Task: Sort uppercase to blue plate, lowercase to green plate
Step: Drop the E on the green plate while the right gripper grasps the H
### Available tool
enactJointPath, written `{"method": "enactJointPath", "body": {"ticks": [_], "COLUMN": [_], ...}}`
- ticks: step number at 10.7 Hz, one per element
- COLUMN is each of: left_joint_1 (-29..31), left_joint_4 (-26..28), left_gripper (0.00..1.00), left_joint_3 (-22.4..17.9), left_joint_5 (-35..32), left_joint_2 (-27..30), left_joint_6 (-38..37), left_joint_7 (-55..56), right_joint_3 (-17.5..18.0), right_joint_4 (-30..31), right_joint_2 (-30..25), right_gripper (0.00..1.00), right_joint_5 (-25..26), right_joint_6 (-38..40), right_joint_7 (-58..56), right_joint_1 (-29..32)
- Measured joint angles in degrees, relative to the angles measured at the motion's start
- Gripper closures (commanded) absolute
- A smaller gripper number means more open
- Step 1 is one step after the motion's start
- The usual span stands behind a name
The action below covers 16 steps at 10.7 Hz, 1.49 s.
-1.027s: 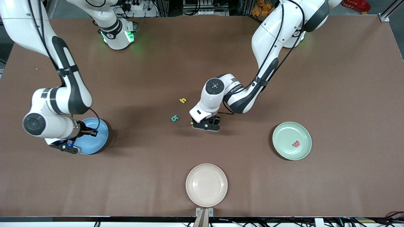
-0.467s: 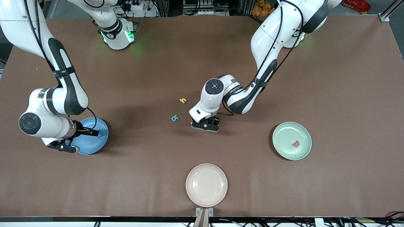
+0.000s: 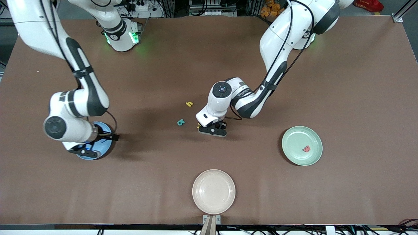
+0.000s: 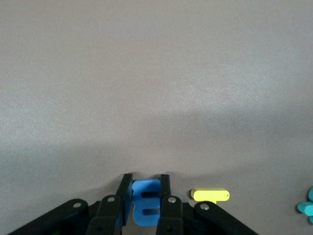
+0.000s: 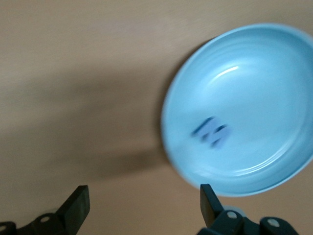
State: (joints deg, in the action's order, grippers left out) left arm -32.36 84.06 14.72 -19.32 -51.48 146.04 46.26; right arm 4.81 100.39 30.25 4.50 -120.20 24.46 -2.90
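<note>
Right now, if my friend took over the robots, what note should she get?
Left pincer: shut on a blue letter at the table's middle, beside a yellow letter.
Right pincer: open, over the blue plate's edge.
Done: a blue letter in the blue plate; red w in the green plate.
Left: two yellow letters and teal letter on the table, plus the held one.

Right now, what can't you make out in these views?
- Blue plate, front view: mostly hidden under the right arm.
- Letter in it, right wrist view: blurred, unreadable.
- Blue letter gripped by left end effector: partly hidden by the fingers.
- Yellow letter: partly hidden by the finger.
</note>
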Motion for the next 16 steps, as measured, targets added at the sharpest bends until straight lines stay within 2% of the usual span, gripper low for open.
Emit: {"method": "enactJointPath", "body": {"ticks": [4,5,7,8,10,14,16], "left_joint_1": [3.2,5.9,14.4,19.1,27.4,40.2,43.1], "left_joint_4": [-1.2,-1.6,-1.8,-1.8,-1.8,-1.0,0.5], "left_gripper": [1.00,1.00,1.00,1.00,1.00,1.00,1.00], "left_joint_3": [-0.3,0.6,5.8,8.2,10.4,10.7,9.0], "left_joint_5": [0.0,0.0,0.0,0.0,0.0,0.0,0.0], "left_joint_2": [1.6,3.0,5.7,7.0,8.5,8.9,8.8], "left_joint_6": [-4.3,-7.2,-13.7,-17.3,-24.1,-31.0,-31.2], "left_joint_7": [0.0,0.0,-3.9,-7.8,-18.1,-41.8,-47.5], "right_joint_3": [0.2,0.2,0.2,0.2,0.3,0.1,0.0], "right_joint_4": [-0.1,-0.2,-1.1,-2.2,-5.9,-15.0,-19.4], "right_joint_2": [0.1,0.2,0.8,1.4,4.0,10.8,14.2], "right_gripper": [0.00,0.00,0.00,0.00,0.00,0.00,0.00], "right_joint_5": [0.0,-0.1,-2.4,-4.2,-5.4,-5.1,-0.9], "right_joint_6": [-0.5,-0.6,-0.9,-1.0,-1.7,-2.5,-2.4], "right_joint_7": [18.3,21.2,24.4,24.6,26.5,32.4,32.4], "right_joint_1": [-11.9,-13.6,-15.9,-17.2,-21.6,-31.2,-34.7]}}
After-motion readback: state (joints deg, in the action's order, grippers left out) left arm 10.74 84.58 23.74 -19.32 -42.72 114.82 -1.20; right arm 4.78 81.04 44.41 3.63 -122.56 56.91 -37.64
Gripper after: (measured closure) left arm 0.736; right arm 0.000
